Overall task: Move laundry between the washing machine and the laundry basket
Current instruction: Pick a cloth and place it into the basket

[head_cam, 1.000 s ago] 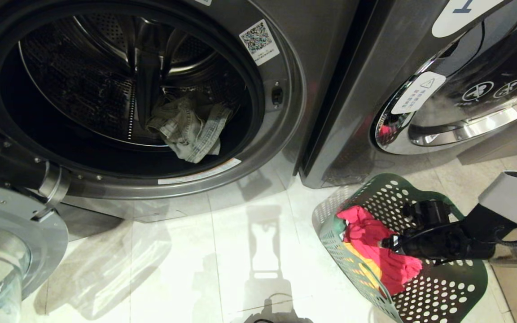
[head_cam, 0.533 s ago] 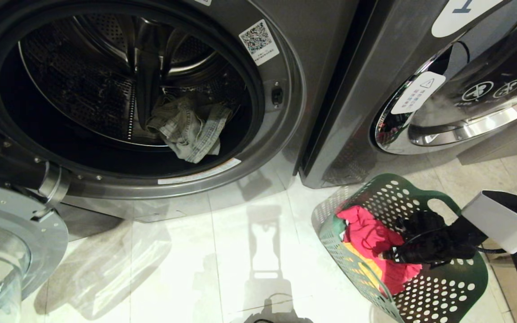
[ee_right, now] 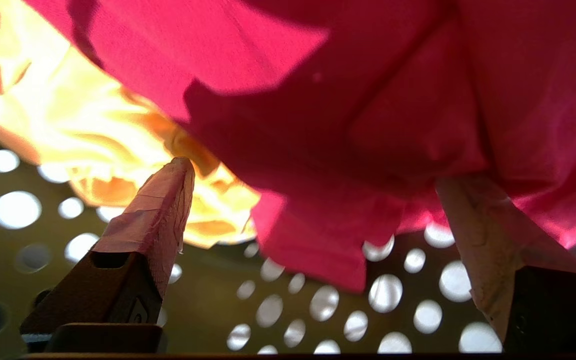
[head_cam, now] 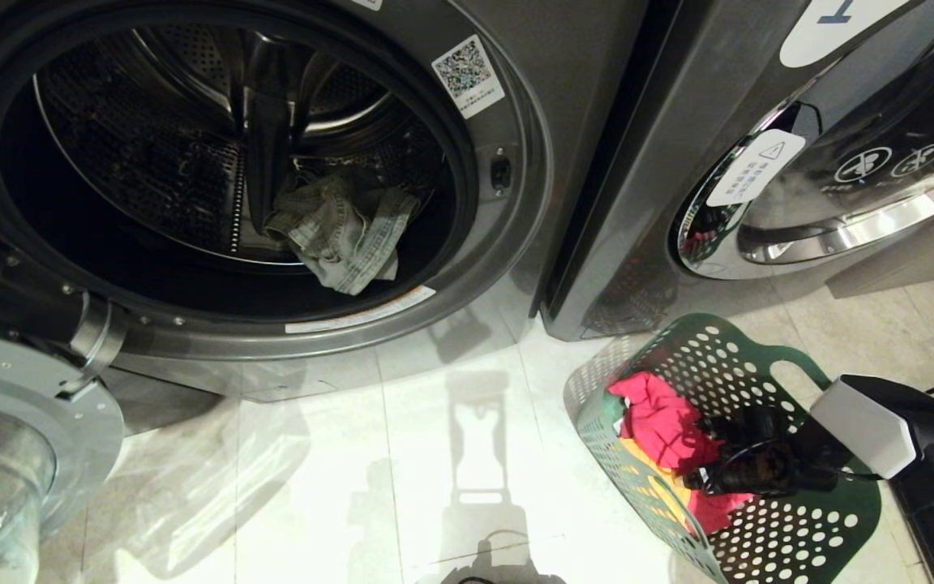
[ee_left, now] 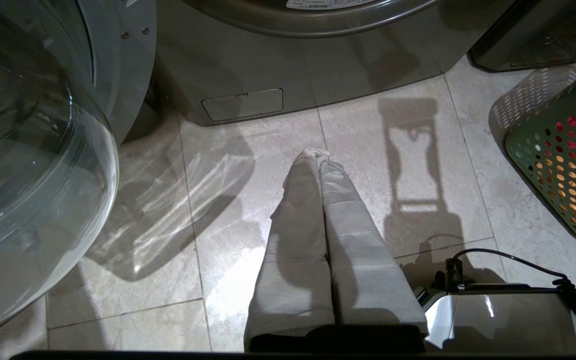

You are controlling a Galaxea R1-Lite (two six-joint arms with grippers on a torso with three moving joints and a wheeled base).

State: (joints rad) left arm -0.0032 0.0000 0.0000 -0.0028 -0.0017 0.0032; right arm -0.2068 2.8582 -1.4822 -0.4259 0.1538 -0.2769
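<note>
The washing machine [head_cam: 516, 97] stands with its door swung open; a crumpled grey-green garment [head_cam: 341, 235] lies at the front of the drum. The dark green laundry basket [head_cam: 759, 535] sits on the floor at the lower right, holding a pink garment [head_cam: 657, 422] over a yellow one [head_cam: 657, 487]. My right gripper [head_cam: 702, 474] is down inside the basket. Its wrist view shows it open [ee_right: 313, 175], with a fold of the pink garment [ee_right: 368, 75] hanging between its taped fingers and the yellow garment [ee_right: 93, 125] beside one fingertip. My left gripper [ee_left: 318, 156] is shut and empty over the floor tiles.
The open glass door [head_cam: 21, 454] juts out at the left. A second dark machine [head_cam: 637, 162] with its door shut stands right of the open one, just behind the basket. Pale tiled floor [head_cam: 434, 454] lies between the machine and the basket. The robot's base [ee_left: 508, 320] is near the left gripper.
My right arm has sunk lower and deeper into the basket, bringing the open gripper down onto the pink garment. The left arm and the laundry in the drum have not moved.
</note>
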